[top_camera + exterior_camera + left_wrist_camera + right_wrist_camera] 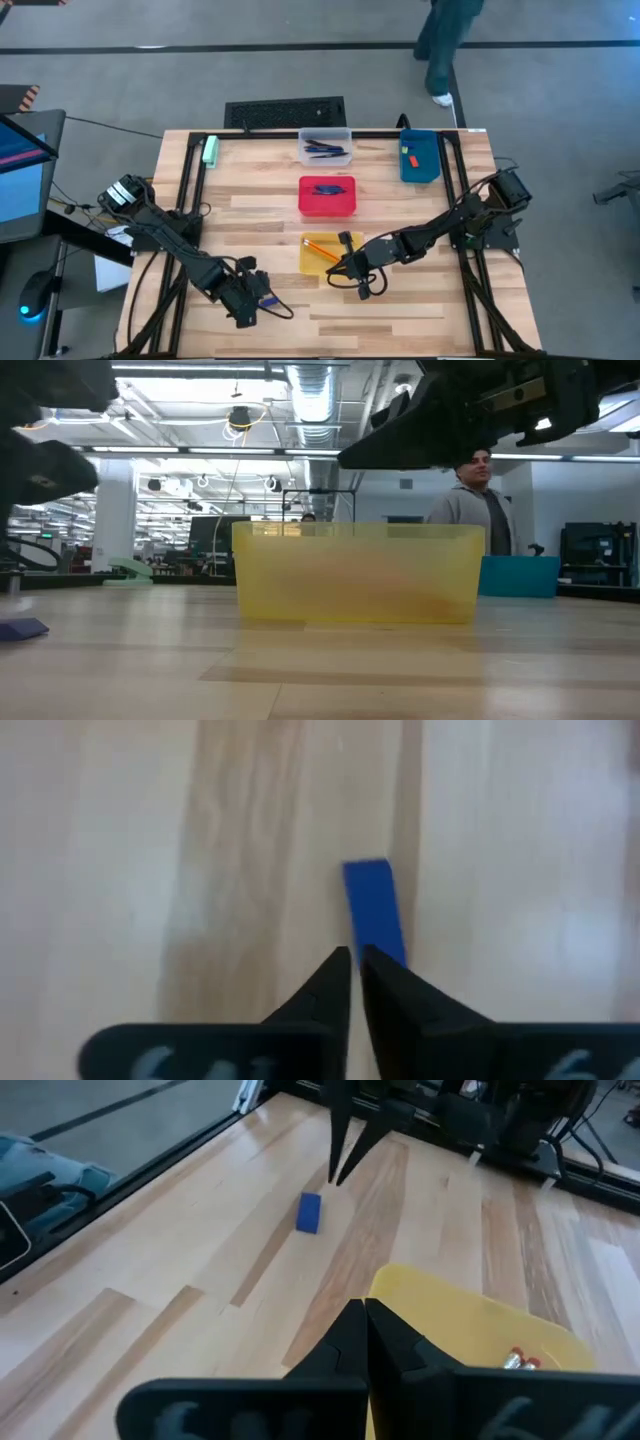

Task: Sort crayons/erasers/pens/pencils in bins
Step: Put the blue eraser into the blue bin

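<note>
Here we have one blue eraser [374, 910] left loose on the table [420, 310], lying flat on the wood near the front, well apart from the bins. Our left gripper [245, 292] hangs just beside it with its fingers pressed together and nothing between them; in the left wrist view the tips sit at the near end of the eraser, slightly to one side of it. Our right gripper [350, 268] waits at the front edge of the yellow bin [320, 262], also closed and empty, with a pencil [320, 247] lying inside that bin.

The red bin [327, 208] already holds blue sticks, so we judge it to be the crayons' home, while the clear bin [325, 135] carries the pens [325, 150] and the blue bin [420, 170] an orange eraser [412, 159].

To do this pick well, we should first spread the fingers wide, then centre them across the eraser's short width, not along its length, and come down until the tips nearly touch the wood. A grip at mid-length keeps the stub from pivoting. The eraser is flat-sided and light, so closing off-centre could push it away.
</note>
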